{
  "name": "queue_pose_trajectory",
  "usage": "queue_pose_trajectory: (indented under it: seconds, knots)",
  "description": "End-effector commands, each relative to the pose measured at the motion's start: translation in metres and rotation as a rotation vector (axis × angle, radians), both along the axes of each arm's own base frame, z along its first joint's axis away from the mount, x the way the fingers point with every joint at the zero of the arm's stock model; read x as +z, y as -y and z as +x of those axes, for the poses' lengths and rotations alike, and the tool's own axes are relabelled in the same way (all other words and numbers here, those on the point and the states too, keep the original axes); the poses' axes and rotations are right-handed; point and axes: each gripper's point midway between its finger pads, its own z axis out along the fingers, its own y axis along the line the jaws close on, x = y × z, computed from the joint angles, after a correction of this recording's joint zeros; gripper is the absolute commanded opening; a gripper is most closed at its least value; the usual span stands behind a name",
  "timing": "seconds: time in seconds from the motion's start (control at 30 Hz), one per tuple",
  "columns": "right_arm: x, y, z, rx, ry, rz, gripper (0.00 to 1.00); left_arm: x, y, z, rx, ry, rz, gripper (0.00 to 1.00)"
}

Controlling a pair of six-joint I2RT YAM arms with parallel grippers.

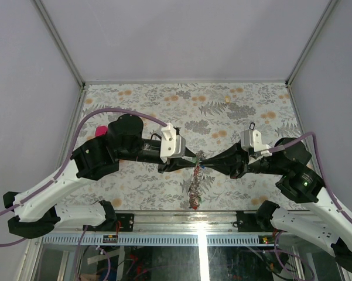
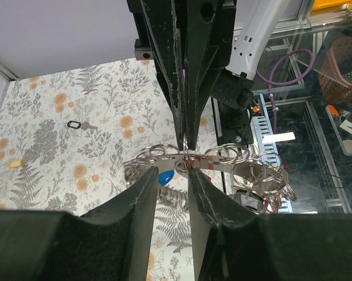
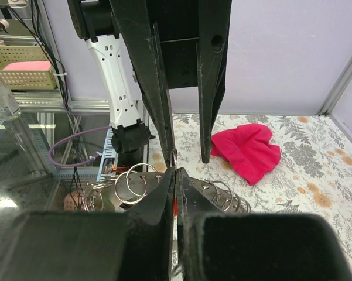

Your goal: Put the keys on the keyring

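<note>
The keyring (image 2: pixel 222 161), a metal band fringed with small split rings and keys, hangs between both grippers over the table's middle; it also shows in the top view (image 1: pixel 193 186) and the right wrist view (image 3: pixel 132 186). My right gripper (image 3: pixel 176 171) is shut on the keyring's band. My left gripper (image 2: pixel 168 175) is open, its fingers to either side of the right gripper's tip (image 2: pixel 184 149). A blue key tag (image 2: pixel 164 178) hangs by the left finger. A loose key with a black tag (image 2: pixel 76 124) lies on the cloth, also in the top view (image 1: pixel 252 125). A yellow tag (image 2: pixel 13 164) lies farther off.
The magenta cloth (image 3: pixel 246 149) lies on the floral table behind the left arm (image 1: pixel 101 130). A glass shelf and metal rail (image 1: pixel 199 225) run along the near edge. A basket with a pink sponge (image 3: pixel 23 73) and a brown basket (image 2: pixel 342 70) stand off the table.
</note>
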Motion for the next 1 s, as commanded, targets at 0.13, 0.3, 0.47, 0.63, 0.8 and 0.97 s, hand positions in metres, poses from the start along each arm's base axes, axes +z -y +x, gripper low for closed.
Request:
queue_pose_trajectory:
  seconds: [0.13, 0.3, 0.47, 0.63, 0.8, 0.97]
  knots:
    - [0.0458, 0.0071, -0.0016, -0.028, 0.099, 0.128, 0.00, 0.0211, 0.0087, -0.0058, -0.042, 0.006, -0.095, 0.28]
    - [0.0438, 0.0066, -0.0002, -0.032, 0.095, 0.124, 0.00, 0.0227, 0.0094, -0.0083, -0.057, 0.003, -0.102, 0.27]
    - [0.0449, 0.0097, 0.0013, -0.055, 0.100, 0.134, 0.00, 0.0221, 0.0057, -0.0087, -0.051, 0.010, -0.092, 0.29]
    - [0.0461, 0.0132, 0.0018, -0.072, 0.106, 0.142, 0.00, 0.0209, 0.0002, -0.0060, -0.028, 0.024, -0.066, 0.30]
    - [0.0446, 0.0110, 0.0019, -0.064, 0.101, 0.139, 0.00, 0.0230, 0.0019, -0.0041, -0.022, 0.026, -0.074, 0.33]
    - [0.0400, 0.0059, 0.0015, -0.039, 0.085, 0.126, 0.00, 0.0281, 0.0073, -0.0048, -0.032, 0.015, -0.109, 0.33]
